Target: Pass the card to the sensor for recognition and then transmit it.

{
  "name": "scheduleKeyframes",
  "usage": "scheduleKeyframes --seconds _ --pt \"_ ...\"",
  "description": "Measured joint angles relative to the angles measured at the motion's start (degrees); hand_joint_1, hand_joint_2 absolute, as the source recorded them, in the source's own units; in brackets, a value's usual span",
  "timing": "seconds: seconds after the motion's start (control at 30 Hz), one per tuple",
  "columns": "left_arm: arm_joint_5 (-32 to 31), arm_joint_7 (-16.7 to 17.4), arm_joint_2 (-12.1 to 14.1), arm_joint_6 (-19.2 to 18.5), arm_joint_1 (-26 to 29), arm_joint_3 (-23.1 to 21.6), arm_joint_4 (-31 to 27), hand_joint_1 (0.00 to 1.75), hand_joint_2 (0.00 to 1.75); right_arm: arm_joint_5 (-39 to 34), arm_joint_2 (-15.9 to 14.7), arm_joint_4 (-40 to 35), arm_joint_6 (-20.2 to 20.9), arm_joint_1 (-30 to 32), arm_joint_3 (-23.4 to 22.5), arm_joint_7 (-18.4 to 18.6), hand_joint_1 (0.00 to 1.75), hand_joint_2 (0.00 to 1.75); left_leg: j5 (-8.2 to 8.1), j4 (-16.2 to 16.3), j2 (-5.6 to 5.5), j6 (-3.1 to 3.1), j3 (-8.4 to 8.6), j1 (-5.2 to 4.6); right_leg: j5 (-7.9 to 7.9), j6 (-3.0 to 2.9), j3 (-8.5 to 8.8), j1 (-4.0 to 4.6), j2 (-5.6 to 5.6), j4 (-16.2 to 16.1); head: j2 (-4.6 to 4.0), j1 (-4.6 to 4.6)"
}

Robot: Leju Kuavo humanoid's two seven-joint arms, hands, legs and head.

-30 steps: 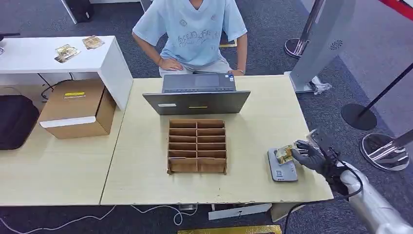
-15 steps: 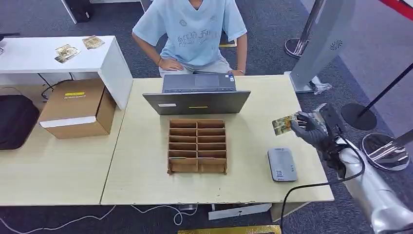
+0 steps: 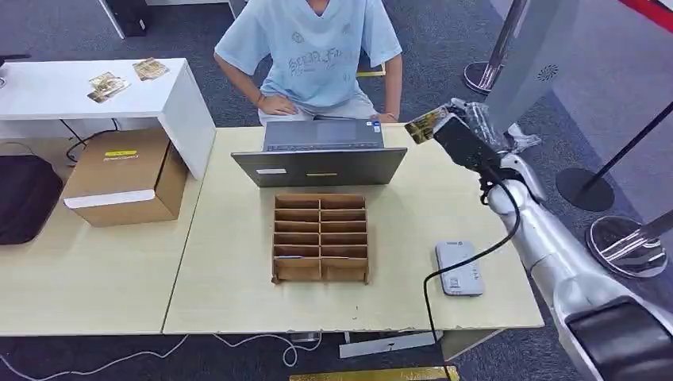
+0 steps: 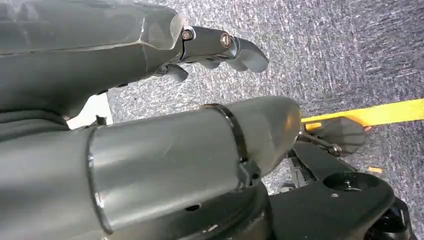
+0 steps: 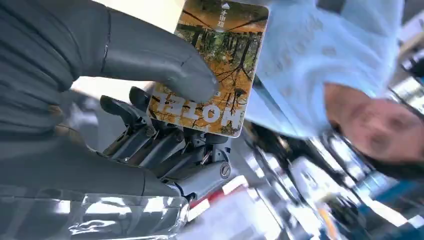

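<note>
Head view: the right hand (image 3: 459,125) is raised above the far right corner of the pale wooden surface (image 3: 230,270), holding the card (image 3: 425,124) out toward the seated person (image 3: 309,48) in a light blue shirt. The card, printed with an autumn forest scene, is in the air, clear of the surface, just beside the right end of the open laptop (image 3: 321,155). Right wrist view: the card (image 5: 215,70) is pinched between the thick grey thumb, laid across its printed face, and the darker fingers (image 5: 150,140) behind it; the right hand (image 5: 150,100) thus grasps the card firmly. The grey sensor (image 3: 459,268) lies flat near the front right of the surface, well apart from the card and hand. A brown cardboard organiser (image 3: 321,238) with two columns of slots stands in the middle of the surface, between laptop and front edge. Left wrist view: the left hand (image 4: 200,50) hangs over grey carpet with a yellow floor line (image 4: 370,112); its fingers are loosely curved and apart, holding nothing. To the left of the surface, a closed cardboard box (image 3: 127,176) rests on an adjoining table, beside a white desk (image 3: 95,95) bearing several more cards (image 3: 127,77).
</note>
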Motion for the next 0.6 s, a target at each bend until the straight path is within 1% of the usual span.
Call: scheduleKeyframes --seconds 0.07,0.23,0.4,0.6 --pt "-0.2 0.0 -0.1 0.0 -0.4 0.0 0.0 0.0 0.0 3.9 2.2 0.0 -3.9 -1.3 0.9 0.5 1.75 1.75 0.0 0.0 -0.01 -0.01 0.0 0.0 0.0 0.0 0.0 0.0 -0.01 0.0 0.0 0.02" --pt "-1.0 0.6 -0.2 -0.1 -0.9 0.0 0.0 0.0 0.0 13.0 7.1 1.1 -9.7 -4.4 2.6 3.3 1.75 1.75 0.03 0.0 -0.01 -0.04 -0.01 0.0 0.0 0.0 -0.02 0.0 -0.01 0.0 0.0 0.02" --pt "-0.8 1.2 -0.3 -0.2 -1.6 0.0 0.0 0.0 0.0 21.7 11.6 4.5 -12.8 -7.9 4.0 6.4 1.75 1.75 0.04 0.0 -0.01 -0.06 -0.02 0.0 0.0 -0.01 -0.02 0.0 -0.01 0.0 0.0 0.02" --pt "-0.6 1.8 -0.3 -0.4 -2.2 0.0 0.0 0.0 0.0 28.5 16.6 8.3 -14.3 -10.8 6.1 9.0 1.75 1.75 0.04 0.0 -0.02 -0.07 -0.01 0.01 0.01 -0.01 -0.03 0.0 -0.01 0.0 0.0 0.0"
